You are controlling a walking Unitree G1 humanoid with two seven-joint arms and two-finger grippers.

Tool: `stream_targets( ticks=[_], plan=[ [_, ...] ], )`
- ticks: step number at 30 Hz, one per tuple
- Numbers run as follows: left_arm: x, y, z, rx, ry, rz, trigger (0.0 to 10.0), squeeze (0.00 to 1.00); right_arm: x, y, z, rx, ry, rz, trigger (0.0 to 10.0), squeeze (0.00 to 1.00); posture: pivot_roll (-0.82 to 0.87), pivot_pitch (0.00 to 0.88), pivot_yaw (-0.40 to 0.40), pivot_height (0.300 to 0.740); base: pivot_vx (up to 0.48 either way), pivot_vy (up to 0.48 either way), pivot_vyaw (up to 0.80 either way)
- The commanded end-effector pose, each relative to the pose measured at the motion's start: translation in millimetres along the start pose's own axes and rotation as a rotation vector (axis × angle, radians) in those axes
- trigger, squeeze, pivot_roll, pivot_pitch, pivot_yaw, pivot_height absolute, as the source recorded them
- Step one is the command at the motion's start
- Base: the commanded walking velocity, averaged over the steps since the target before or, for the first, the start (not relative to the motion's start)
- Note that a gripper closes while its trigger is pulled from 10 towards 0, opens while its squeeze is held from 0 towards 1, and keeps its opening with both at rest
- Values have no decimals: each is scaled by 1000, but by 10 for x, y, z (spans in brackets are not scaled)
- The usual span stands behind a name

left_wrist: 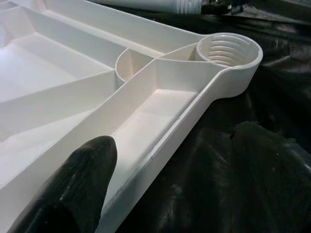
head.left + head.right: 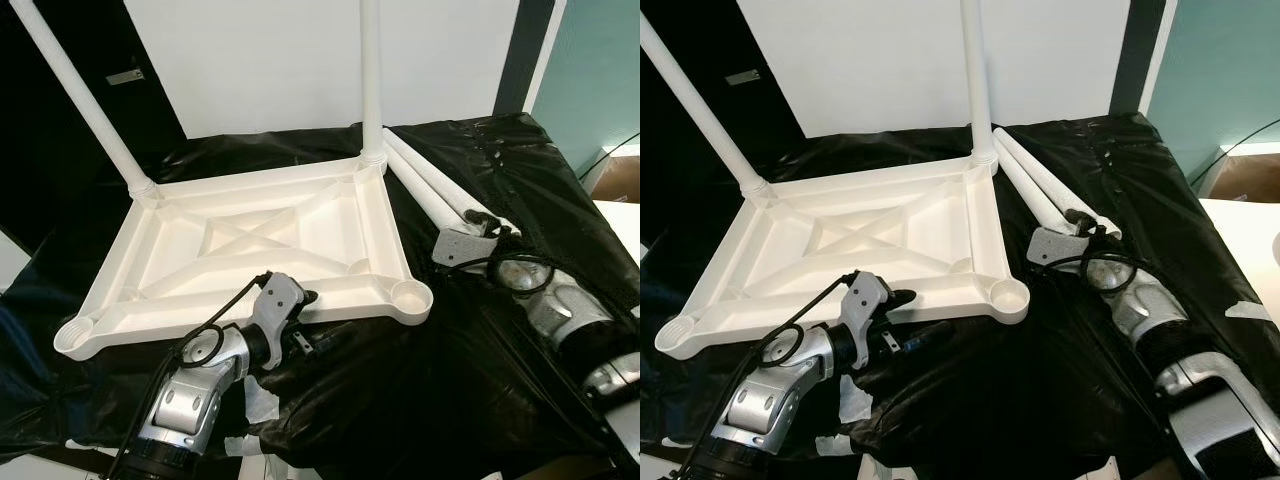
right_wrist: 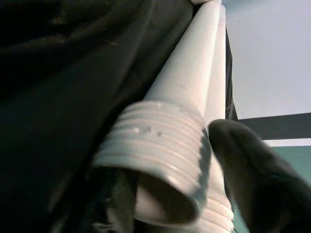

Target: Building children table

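A white plastic table top lies upside down on the black-covered surface. Two white legs stand screwed into its far corners, one leaning at the left and one upright. The near sockets are bare; the left wrist view looks at one threaded socket. My left gripper is open at the top's near rim, with one finger over the inner channel. Two loose legs lie to the right of the top. My right gripper is shut on the threaded end of one of them, a finger against the thread.
Black plastic sheeting covers the whole work surface and sags at the front. Scraps of white tape stick near the front edge. A white wall stands behind, and a pale surface lies at the far right.
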State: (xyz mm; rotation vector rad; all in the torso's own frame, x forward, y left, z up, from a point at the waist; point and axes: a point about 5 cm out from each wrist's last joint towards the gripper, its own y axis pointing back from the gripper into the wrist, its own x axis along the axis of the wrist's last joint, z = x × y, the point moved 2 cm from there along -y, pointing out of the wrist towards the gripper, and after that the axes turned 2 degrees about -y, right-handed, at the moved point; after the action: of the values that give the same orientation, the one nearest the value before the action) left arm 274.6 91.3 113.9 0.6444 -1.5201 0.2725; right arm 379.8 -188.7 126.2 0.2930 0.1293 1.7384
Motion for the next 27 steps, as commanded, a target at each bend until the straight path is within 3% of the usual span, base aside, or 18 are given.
stream_targets(
  ticks=[1, 5, 9, 10, 12, 13, 14, 20, 21, 22, 23, 24, 25, 26, 27],
  plan=[
    [-10, 21, -21, 35, -4, -4, 10000, 0, 96, -29, -93, -3, -4, 28, 0, 0, 6, 0, 101, 740, 0, 0, 0],
    [-31, 32, -7, 47, 3, -4, 10000, 0, 146, 23, -181, -94, -87, 25, 0, 0, 16, 0, 91, 740, 0, 0, 0],
    [-37, 34, -1, 48, 4, -4, 10000, 0, 147, 38, -194, -134, -104, 19, 0, 0, 16, 0, 91, 740, 0, 0, 0],
    [-37, 33, 1, 52, 10, 0, 10000, 0, 153, 69, -194, -199, -119, 12, 0, 0, 7, 0, 93, 740, 0, 0, 0],
    [19, 9, -13, 53, 46, 45, 10000, 0, 172, 160, -157, -367, -135, 8, 0, 0, -11, 0, 99, 740, 0, 0, 0],
    [19, 9, -13, 53, 46, 45, 10000, 0, 172, 160, -157, -367, -135, 8, 0, 0, -11, 0, 99, 740, 0, 0, 0],
    [88, -7, -22, 44, 76, 95, 10000, 0, 202, 226, -135, -446, -135, 16, 0, 0, -21, 0, 102, 740, 0, 0, 0],
    [241, -25, -43, 18, 151, 211, 10000, 0, 276, 323, -83, -566, -123, 49, 0, 0, -52, 0, 117, 740, 0, 0, 0],
    [346, -30, -62, -2, 210, 293, 10000, 831, 334, 386, -32, -639, -96, 76, 0, 0, -61, 0, 119, 740, 0, 0, 0],
    [346, -30, -62, -2, 210, 293, 10000, 831, 334, 386, -32, -639, -96, 76, 0, 0, -61, 0, 119, 740, 0, 0, 0],
    [430, -33, -85, -16, 256, 358, 10000, 1000, 380, 460, 31, -716, -77, 100, 0, 0, -69, 0, 120, 740, 0, 0, 0],
    [430, -33, -85, -16, 256, 358, 10000, 1000, 380, 460, 31, -716, -77, 100, 0, 0, -69, 0, 120, 740, 0, 0, 0],
    [492, -36, -108, -23, 293, 407, 10000, 294, 419, 535, 71, -782, -51, 120, 7608, 0, -74, 0, 120, 740, 0, 0, 0],
    [527, -37, -139, -19, 330, 441, 10000, 0, 452, 591, 80, -816, -31, 143, 10000, 0, -79, 0, 120, 740, 0, 0, 0],
    [527, -37, -139, -19, 330, 441, 10000, 0, 452, 591, 80, -816, -31, 143, 10000, 0, -79, 0, 120, 740, 0, 0, 0]
  ],
)
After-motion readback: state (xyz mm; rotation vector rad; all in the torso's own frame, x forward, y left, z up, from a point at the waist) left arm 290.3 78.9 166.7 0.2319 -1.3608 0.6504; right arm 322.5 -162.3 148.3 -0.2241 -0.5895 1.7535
